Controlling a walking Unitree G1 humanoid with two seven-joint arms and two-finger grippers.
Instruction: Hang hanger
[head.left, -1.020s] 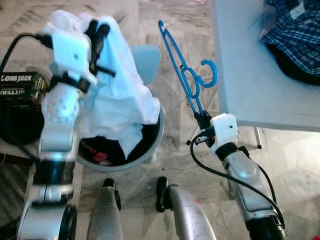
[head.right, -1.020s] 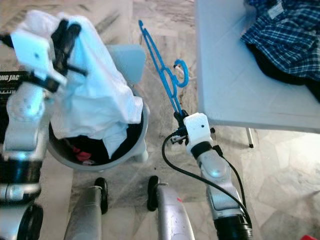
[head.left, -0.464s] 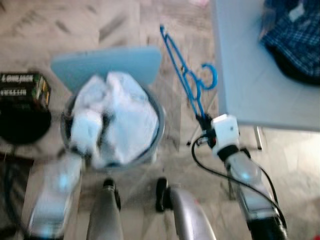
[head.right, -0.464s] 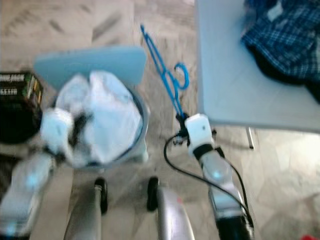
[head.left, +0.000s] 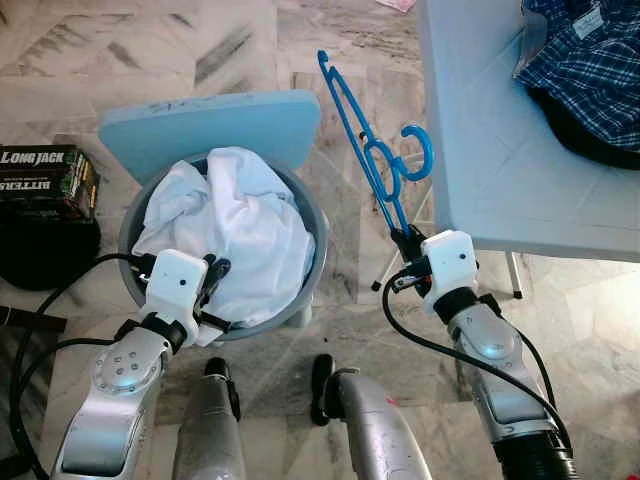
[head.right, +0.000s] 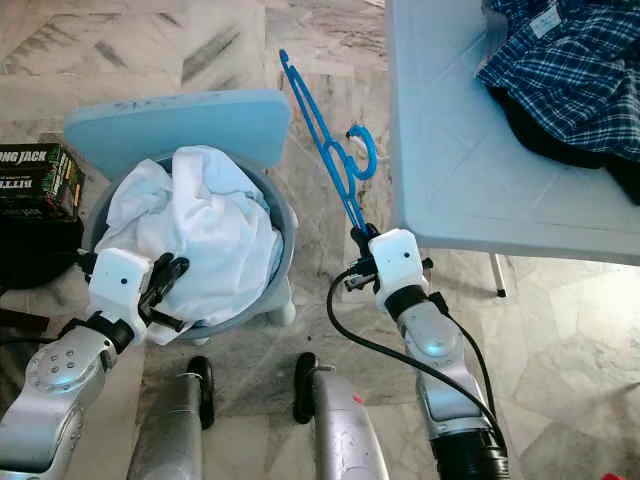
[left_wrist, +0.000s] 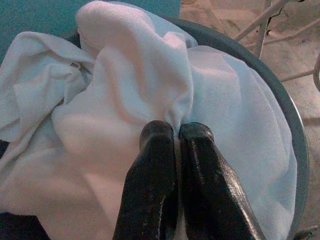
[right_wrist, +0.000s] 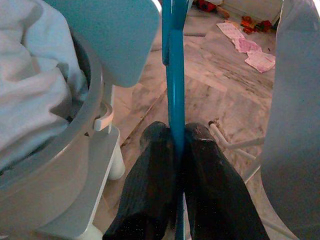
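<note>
The robot's left gripper (left_wrist: 175, 132) sits low at the near rim of a grey basket (head.left: 310, 285), its two black fingers pressed together on a fold of the white cloth (head.left: 235, 215) heaped inside. A second earlier that arm was raised high with the cloth dangling above the basket; now the arm is bent down and the cloth lies bunched within the rim. The right gripper (right_wrist: 175, 135), beside the basket and just short of the white table (head.left: 480, 150), is clamped on the lower end of the blue hanger (head.left: 370, 150), held as before. The hanger rises away from it, its hook curling toward the table edge. Beyond the basket lies a pale blue board (head.left: 215, 125).
</note>
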